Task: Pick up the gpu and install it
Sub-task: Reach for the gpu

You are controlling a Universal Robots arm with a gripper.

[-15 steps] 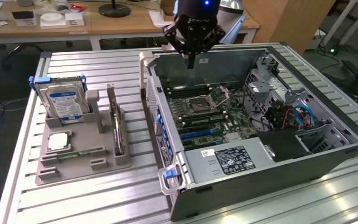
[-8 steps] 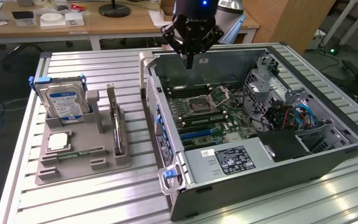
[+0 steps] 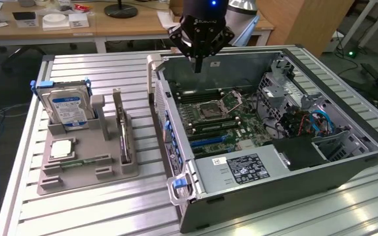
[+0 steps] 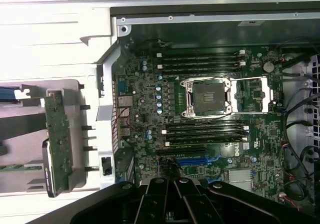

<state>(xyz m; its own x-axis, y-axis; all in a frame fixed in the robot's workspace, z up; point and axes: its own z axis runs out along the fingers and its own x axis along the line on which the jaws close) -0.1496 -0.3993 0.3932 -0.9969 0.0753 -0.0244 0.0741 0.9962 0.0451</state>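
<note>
Overhead light is glinting off the ribbed desk beside the computer case, while the case's interior is lying in dimmer shadow.

"DELL" — on the motherboard

Table: holder at the exterior view's left, open computer case at its right, the two just beside each other.

On the holder: hard drive upright at the far left corner. The gpu stands on edge in a slot along the holder's right side, between hard drive and case. Processor chip lies flat in front of the hard drive, with the memory stick just in front of the chip.

In the case: motherboard on the floor, socket near its middle, power supply at the near end.

Gripper hangs over the case's far end, above the motherboard, well apart from the gpu.

Desk behind the table.
</note>
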